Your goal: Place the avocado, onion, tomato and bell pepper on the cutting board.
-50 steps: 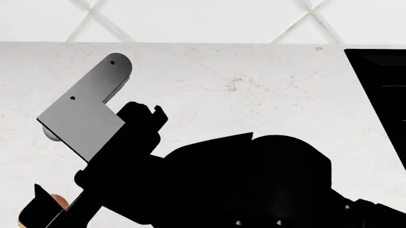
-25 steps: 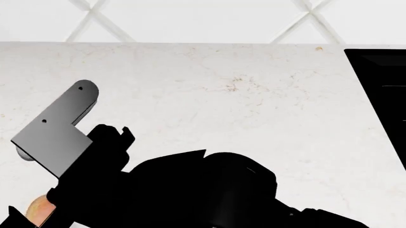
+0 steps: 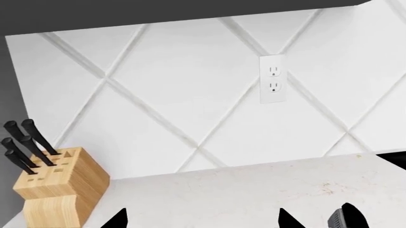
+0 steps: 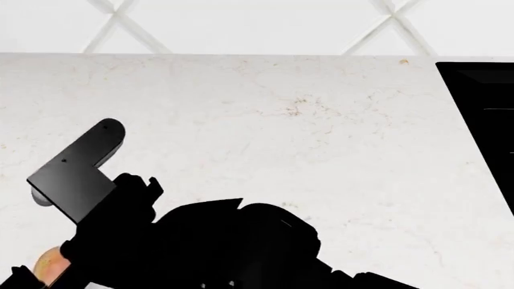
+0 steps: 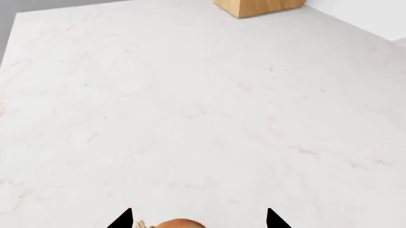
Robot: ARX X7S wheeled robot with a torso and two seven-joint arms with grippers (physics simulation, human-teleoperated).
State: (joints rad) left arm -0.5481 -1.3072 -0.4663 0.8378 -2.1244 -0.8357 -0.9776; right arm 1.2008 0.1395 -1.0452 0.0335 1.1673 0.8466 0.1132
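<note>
One arm dominates the head view, and across the last second it has dropped lower and leftward; the onion (image 4: 50, 265) showing at its lower edge has stayed in place, so a reach for it appears under way. Right gripper (image 5: 198, 219) is open, not yet holding the onion (image 5: 176, 223), above bare marble counter (image 5: 203, 118). Cutting board: not visible anywhere. Both wrist views show the knife block (image 3: 54, 190), only the left one the wall outlet (image 3: 272, 79) (left gripper (image 3: 203, 219) spread, empty).
</note>
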